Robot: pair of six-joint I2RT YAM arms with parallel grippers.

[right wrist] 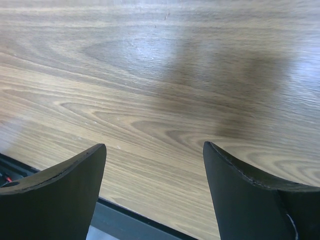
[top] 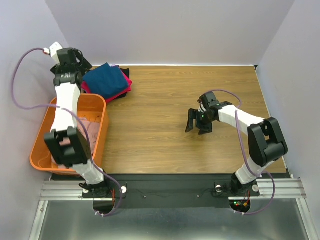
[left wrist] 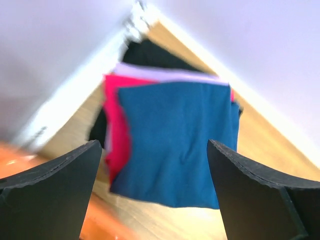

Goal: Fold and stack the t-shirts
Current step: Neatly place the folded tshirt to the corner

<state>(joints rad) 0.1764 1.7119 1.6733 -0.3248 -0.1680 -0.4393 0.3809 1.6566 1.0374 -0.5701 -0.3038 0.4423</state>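
Observation:
A stack of folded t-shirts lies at the back left of the table. A navy blue one (top: 106,78) is on top, over a bright pink one (top: 125,89) and a black one (top: 123,72). In the left wrist view the blue tee (left wrist: 180,140) covers the pink one (left wrist: 116,125), a pale layer (left wrist: 165,75) and the black one (left wrist: 145,54). My left gripper (top: 84,67) (left wrist: 153,146) hangs open just above and left of the stack, holding nothing. A pale dusty-pink tee (top: 93,131) lies crumpled in the basket. My right gripper (top: 198,123) (right wrist: 154,146) is open over bare wood at mid-right.
An orange plastic basket (top: 102,125) stands at the left edge, in front of the stack; its rim (left wrist: 20,162) shows in the left wrist view. Walls close the table at the back and on both sides. The table's near edge (right wrist: 130,220) is some way in front of the right gripper.

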